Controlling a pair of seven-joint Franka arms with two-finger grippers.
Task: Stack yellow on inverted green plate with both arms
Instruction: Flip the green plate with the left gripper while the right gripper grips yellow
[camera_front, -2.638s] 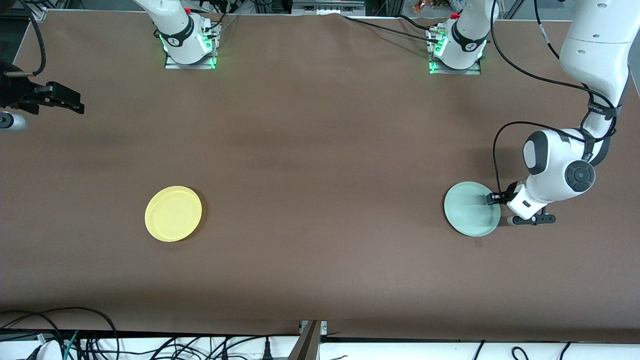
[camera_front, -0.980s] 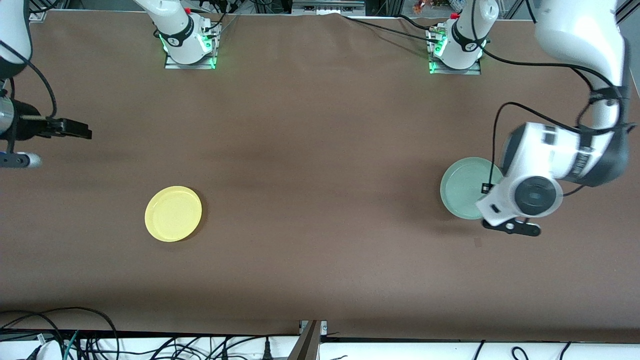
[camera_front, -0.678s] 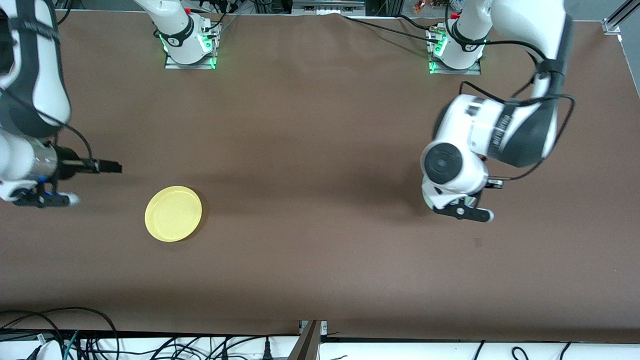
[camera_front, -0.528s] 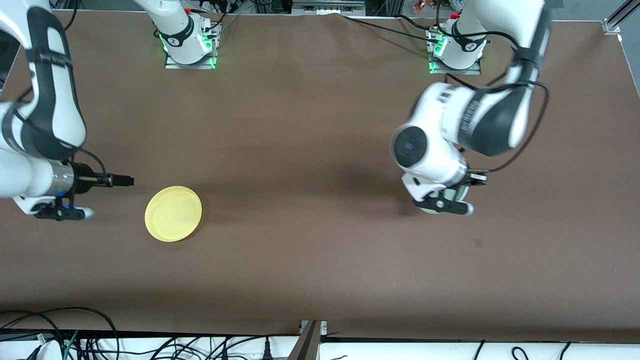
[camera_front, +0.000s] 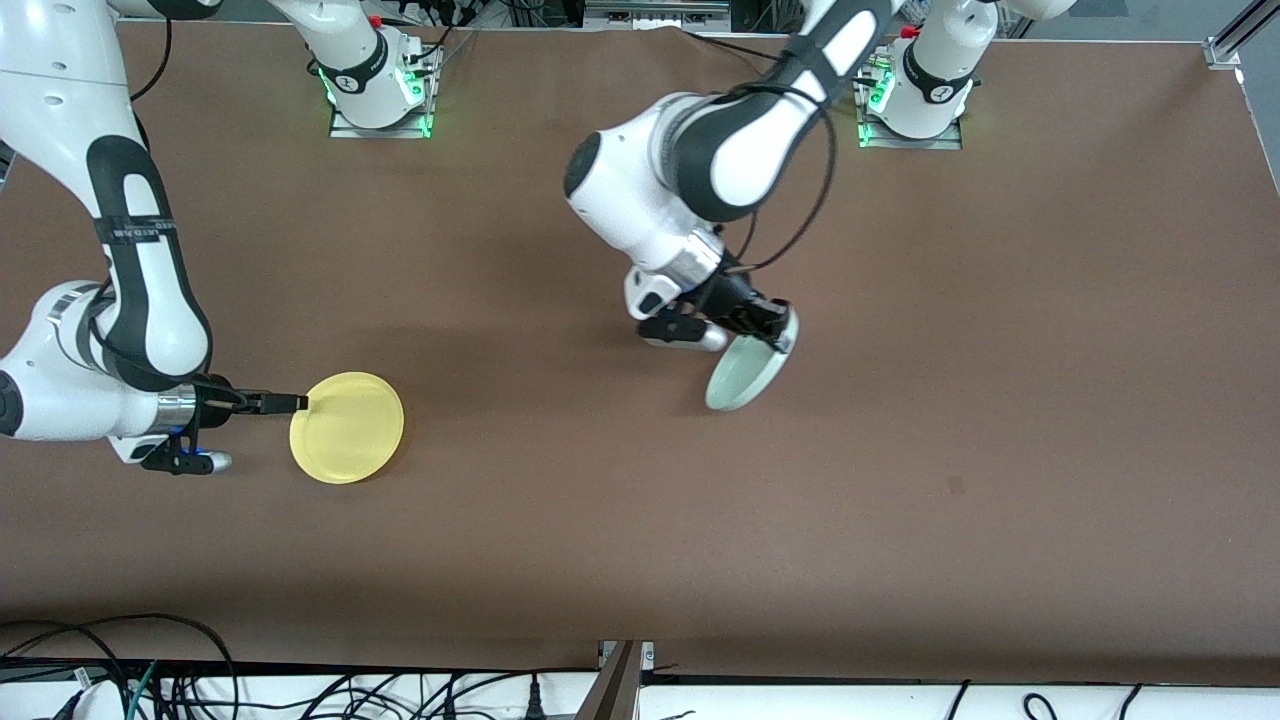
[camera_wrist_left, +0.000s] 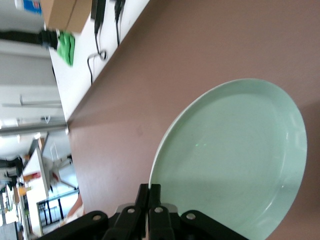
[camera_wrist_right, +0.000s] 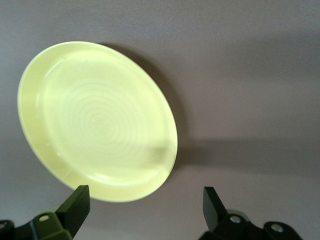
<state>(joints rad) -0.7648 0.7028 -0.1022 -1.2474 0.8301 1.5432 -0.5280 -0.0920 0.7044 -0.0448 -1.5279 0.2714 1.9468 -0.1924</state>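
The yellow plate (camera_front: 347, 427) lies rim up on the brown table toward the right arm's end. My right gripper (camera_front: 288, 403) is low at the plate's edge, pointing steeply down. In the right wrist view the plate (camera_wrist_right: 97, 120) lies just ahead of the right gripper (camera_wrist_right: 144, 202), which is open and empty. My left gripper (camera_front: 775, 333) is shut on the rim of the pale green plate (camera_front: 745, 372) and holds it steeply tilted over the middle of the table. In the left wrist view the left gripper (camera_wrist_left: 155, 194) pinches the green plate's (camera_wrist_left: 230, 160) rim.
The two arm bases (camera_front: 378, 95) (camera_front: 912, 100) stand along the table's edge farthest from the front camera. Cables (camera_front: 180, 670) hang past the edge nearest to it. A small dark mark (camera_front: 957, 486) is on the cloth toward the left arm's end.
My left arm lifted the green plate from its end of the table, carried it to the middle and tilted it. My right arm came in and down to the yellow plate's edge.
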